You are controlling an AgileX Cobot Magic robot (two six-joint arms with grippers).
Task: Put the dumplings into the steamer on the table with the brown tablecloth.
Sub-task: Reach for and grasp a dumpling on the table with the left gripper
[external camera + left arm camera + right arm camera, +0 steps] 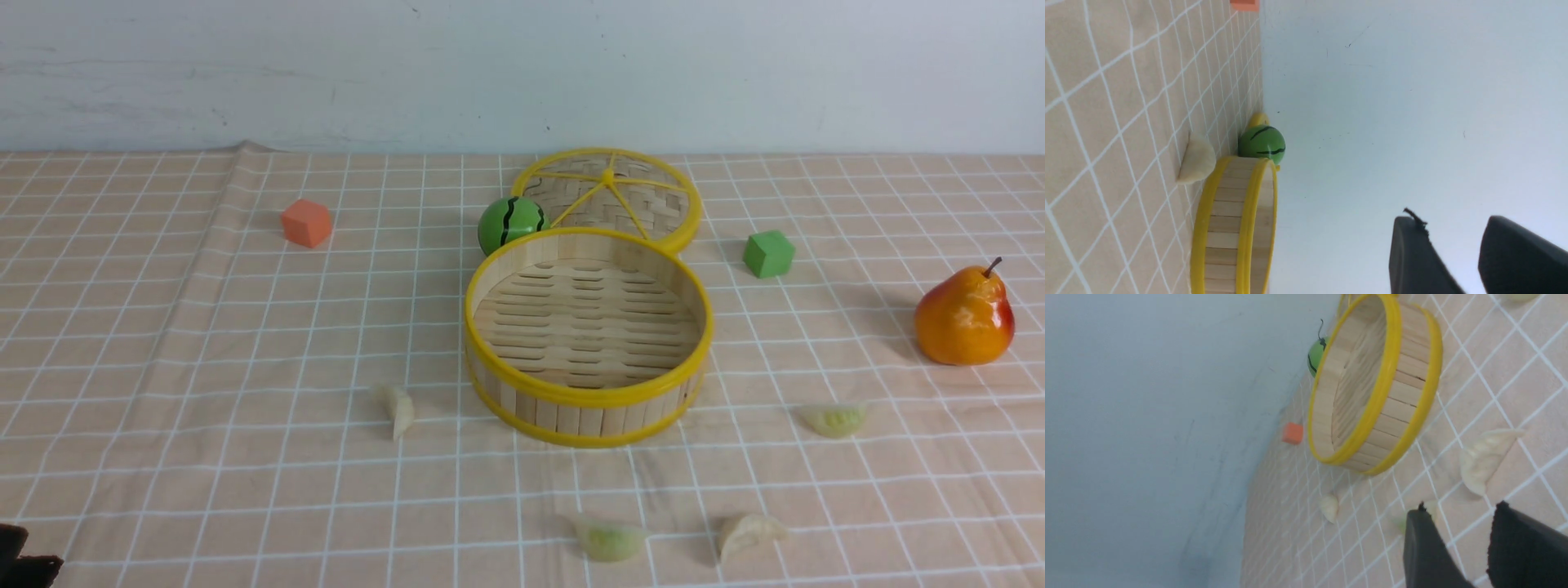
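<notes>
We take the round bamboo steamer [588, 416], with light wooden slat walls and yellow rims, as the centre of a clock face, twelve o'clock pointing away from the robot. It stands upright on the table, on the beige-brown tablecloth [204, 367] with thin white grid lines, and nothing lies on its slatted floor.

All four small crescent-shaped pale dumplings lie on the cloth outside the steamer. One cream dumpling [398, 411] is at eight o'clock, near the wall. A light green one [834, 420] is at four o'clock. Another greenish one [608, 539] is at six o'clock. A cream one [751, 532] is at five o'clock, beside the greenish one.

At twelve o'clock lies the flat woven lid [608, 192] with yellow spokes, partly hidden behind the steamer's rim. The green ball with black stripes [510, 222] sits at eleven o'clock, just beside the wall. The orange cube [307, 222] is at ten o'clock, well apart. The green cube [768, 254] is at two o'clock, and the orange-red pear [965, 317] is at three o'clock, far out.

In its wrist view the left claw [1453, 228] shows two dark fingers with a clear gap and nothing between them. The right claw [1459, 514] stands parted in the same way and holds nothing.
</notes>
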